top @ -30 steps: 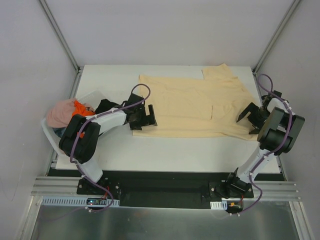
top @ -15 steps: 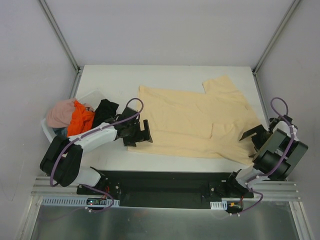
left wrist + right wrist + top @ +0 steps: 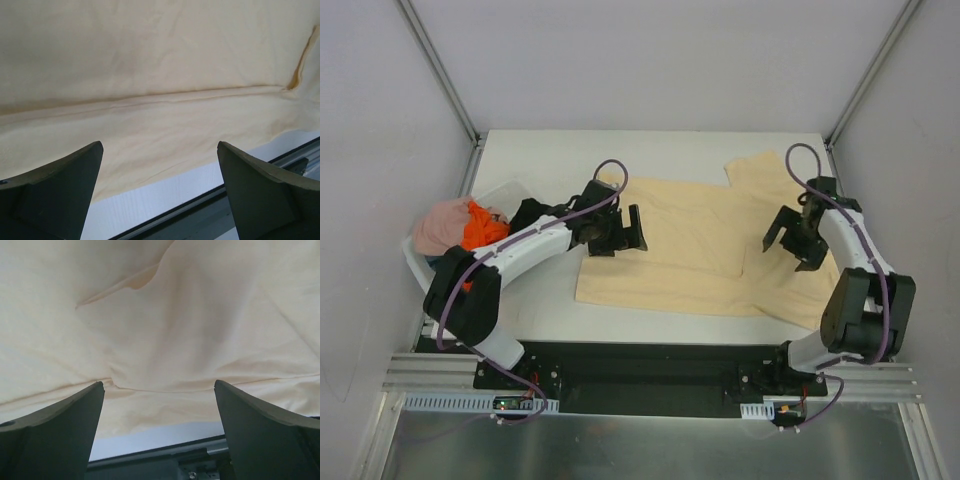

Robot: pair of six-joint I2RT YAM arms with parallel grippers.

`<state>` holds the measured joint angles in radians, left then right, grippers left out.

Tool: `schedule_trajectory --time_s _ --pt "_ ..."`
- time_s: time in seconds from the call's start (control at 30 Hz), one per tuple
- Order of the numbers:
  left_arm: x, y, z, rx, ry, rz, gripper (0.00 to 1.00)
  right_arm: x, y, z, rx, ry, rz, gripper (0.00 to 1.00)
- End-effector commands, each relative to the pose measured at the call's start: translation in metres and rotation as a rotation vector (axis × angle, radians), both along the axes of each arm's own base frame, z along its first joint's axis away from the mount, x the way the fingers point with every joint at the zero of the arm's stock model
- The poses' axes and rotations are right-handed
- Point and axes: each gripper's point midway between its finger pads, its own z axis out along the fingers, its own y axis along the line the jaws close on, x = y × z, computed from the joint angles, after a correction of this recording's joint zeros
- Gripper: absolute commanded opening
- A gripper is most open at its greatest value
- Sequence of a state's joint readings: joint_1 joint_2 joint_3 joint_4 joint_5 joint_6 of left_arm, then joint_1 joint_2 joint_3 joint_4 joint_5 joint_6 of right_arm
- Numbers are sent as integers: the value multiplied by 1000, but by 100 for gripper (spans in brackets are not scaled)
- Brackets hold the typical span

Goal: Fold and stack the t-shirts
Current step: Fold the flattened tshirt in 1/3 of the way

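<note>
Top view: the pale yellow-beige t-shirt [image 3: 700, 230] lies spread on the white counter [image 3: 540, 305], centre to right of frame.

Change over the last second: the near hem now sits lower in frame, closer to the black base rail [image 3: 650, 362]. Both arms are off the hem corners and up over the cloth. The left fingers [image 3: 636, 226] hang over the shirt's left part, the right fingers [image 3: 776, 238] over its right part. Each wrist view shows its pair spread wide with nothing between them, cloth beneath, and a long crease running across.

Reading: shirt dragged nearer and released, next grasp pending. Cannot tell whether the near band is doubled over.

Left of frame: the white basket [image 3: 415, 262] holds the dusty pink shirt [image 3: 438, 228], bright orange shirt [image 3: 480, 228] and black shirt [image 3: 527, 213], all bunched.

Room: plain grey walls, metal corner posts [image 3: 440, 70].
</note>
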<state>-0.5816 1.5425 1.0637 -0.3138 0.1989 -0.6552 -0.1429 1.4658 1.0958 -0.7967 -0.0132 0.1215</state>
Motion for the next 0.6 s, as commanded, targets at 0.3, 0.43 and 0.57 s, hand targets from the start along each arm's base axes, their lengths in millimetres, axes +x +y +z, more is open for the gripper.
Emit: schedule_trajectory --time_s 0.3,0.43,0.57 --pt "-74 14 -74 123 225 -8 99 -14 19 -66 -14 267 92 96" --pt "-102 23 -80 127 274 -2 99 -29 10 -68 -66 289 89 96" --pt "-123 34 -79 158 294 -8 99 -45 12 -76 -60 313 96 96"
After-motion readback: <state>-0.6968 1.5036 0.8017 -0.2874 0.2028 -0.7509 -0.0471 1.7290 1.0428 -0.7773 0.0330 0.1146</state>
